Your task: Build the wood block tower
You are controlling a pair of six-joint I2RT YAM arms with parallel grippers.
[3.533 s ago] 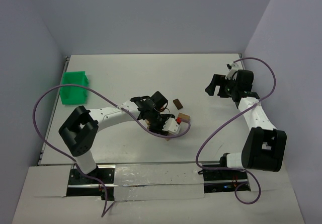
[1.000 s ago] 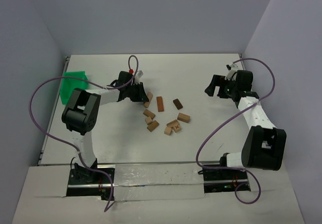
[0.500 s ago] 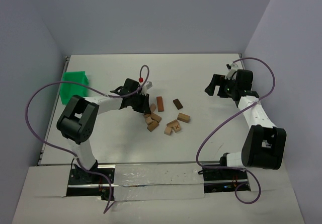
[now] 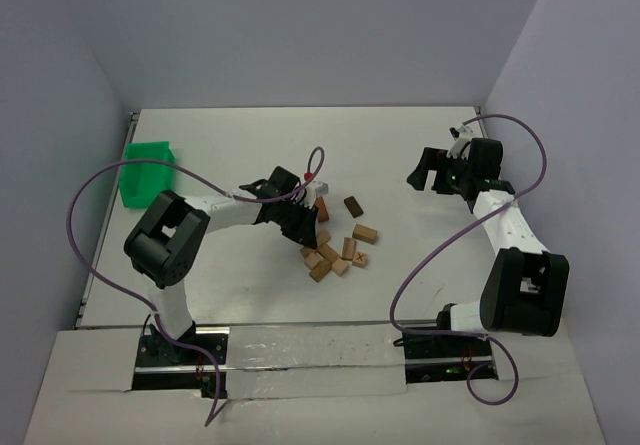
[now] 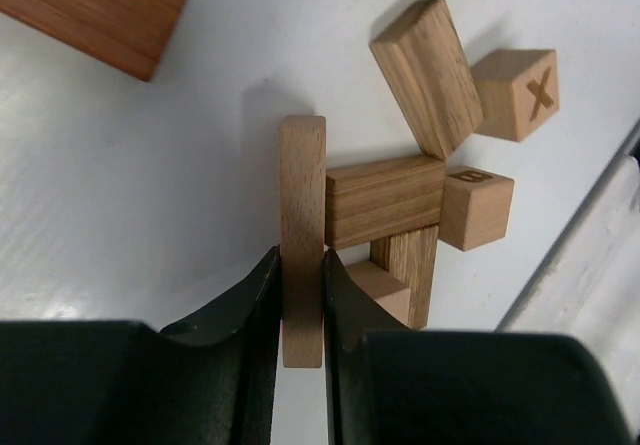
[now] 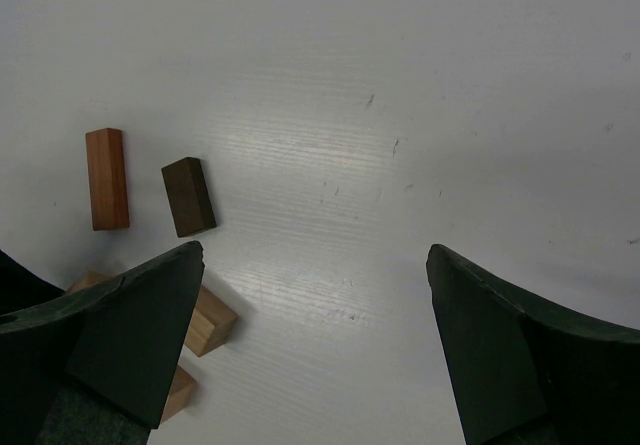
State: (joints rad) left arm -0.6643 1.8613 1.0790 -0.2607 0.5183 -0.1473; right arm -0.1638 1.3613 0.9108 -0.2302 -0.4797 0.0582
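Several tan wood blocks [image 4: 330, 250] lie loose in a tight cluster at mid-table, none stacked upright. My left gripper [image 4: 304, 221] is low at the cluster's left edge, shut on a thin tan block [image 5: 302, 235] held on edge; that block touches a tan bar [image 5: 385, 200]. A lettered cube [image 5: 476, 208], the X cube [image 5: 514, 94] and a tilted bar [image 5: 427, 76] lie just beyond. A reddish bar [image 4: 322, 211] and a dark brown block [image 4: 353, 205] lie behind the cluster. My right gripper [image 4: 432, 173] is open and empty, raised at the back right.
A green plastic tray [image 4: 148, 173] stands at the far left edge. The left arm's purple cable [image 4: 100, 195] loops over the left side. In the right wrist view the reddish bar [image 6: 107, 178], the dark block [image 6: 188, 196] and a tan block [image 6: 210, 320] lie left of the open gripper [image 6: 315, 255].
My left gripper has moved right and nearer, from the back left into the blocks. The blocks have been pushed right and toward the front into a tighter cluster. The right arm has not moved.
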